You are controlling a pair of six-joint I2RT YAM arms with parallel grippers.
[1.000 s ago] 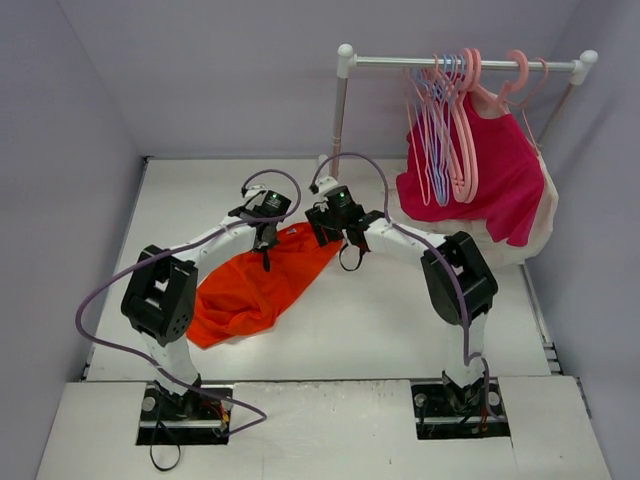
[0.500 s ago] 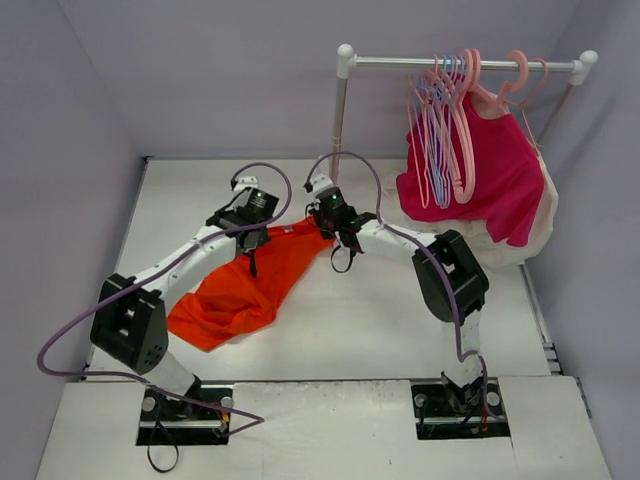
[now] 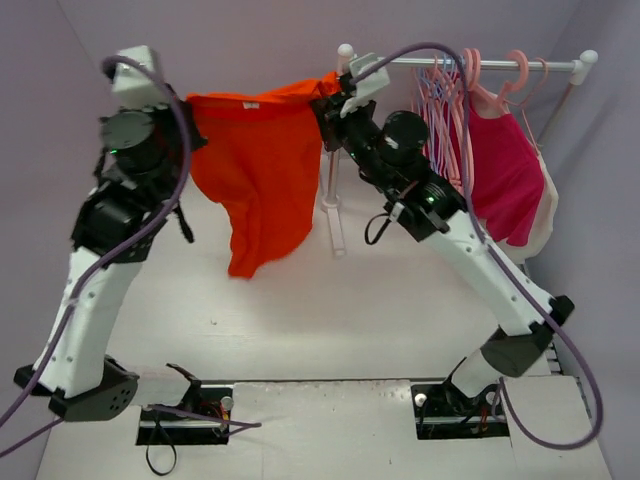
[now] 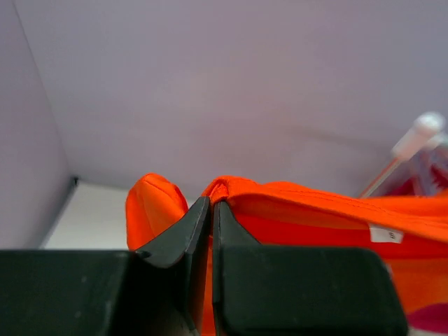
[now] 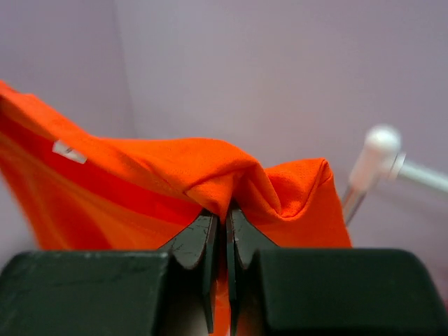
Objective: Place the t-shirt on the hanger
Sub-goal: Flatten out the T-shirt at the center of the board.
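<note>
Progress check, near to far.

- Near edge of the table (image 3: 330,330): you see only the two arm bases. No cloth lies on it anywhere in the top view.
- Mid-air above the table: you have the t-shirt (image 3: 262,160) hanging clear between the two raised arms. Its top edge is stretched roughly level and the body hangs below it in loose folds.
- Your left gripper (image 4: 211,206) is pressed together, pinching a fold of orange cloth at the shirt's left shoulder.
- Your right gripper (image 5: 226,213) is likewise pressed together, pinching a bunched fold at the other shoulder, just beside the white post (image 3: 338,160).
- The white label (image 4: 385,234) shows along the neck edge between the two grips, so the neck opening is probably at the top.
- Far right corner: the rail (image 3: 520,65) carries the hanger (image 3: 468,85) among several pale pink ones. The lavender hangers (image 3: 435,110) and a magenta shirt (image 3: 505,170) are alongside. No hanger is off the rail or touching the orange cloth.

Judgement: pick-up and spread look done. Left for you are getting a pink hanger into the neck, seating both shoulders and releasing. With both grippers occupied, you probably have to lay the shirt back down on the table first. Roughly a third of the way.
</note>
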